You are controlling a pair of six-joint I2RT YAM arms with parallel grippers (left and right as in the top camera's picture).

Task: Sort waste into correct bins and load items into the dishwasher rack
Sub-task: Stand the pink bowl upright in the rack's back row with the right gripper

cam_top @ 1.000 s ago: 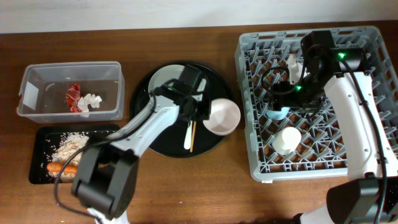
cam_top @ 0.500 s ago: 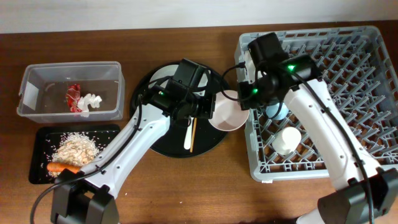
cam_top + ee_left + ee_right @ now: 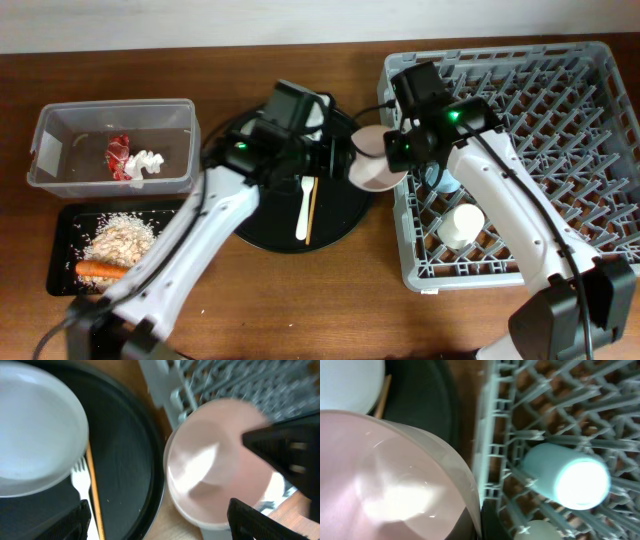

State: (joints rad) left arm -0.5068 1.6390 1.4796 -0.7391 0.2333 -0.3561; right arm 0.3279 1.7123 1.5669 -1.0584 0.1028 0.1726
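One bowl (image 3: 372, 166) now tight in right pincer (image 3: 394, 163); left pincer (image 3: 338, 160) newly wide apart.

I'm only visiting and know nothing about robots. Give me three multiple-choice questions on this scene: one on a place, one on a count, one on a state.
1. Where is the orange carrot? A. in the grey rack B. on the shallow black tray C. in the pink bowl
2. How many cups are in the grey rack? A. none B. four C. two
3. What is the right tool doing? A. gripping the pink bowl B. hanging open, empty C. resting shut, empty
Answers: B, it lies on that tray; C, one light blue cup, one white cup; A, it is shut on the bowl's rim.
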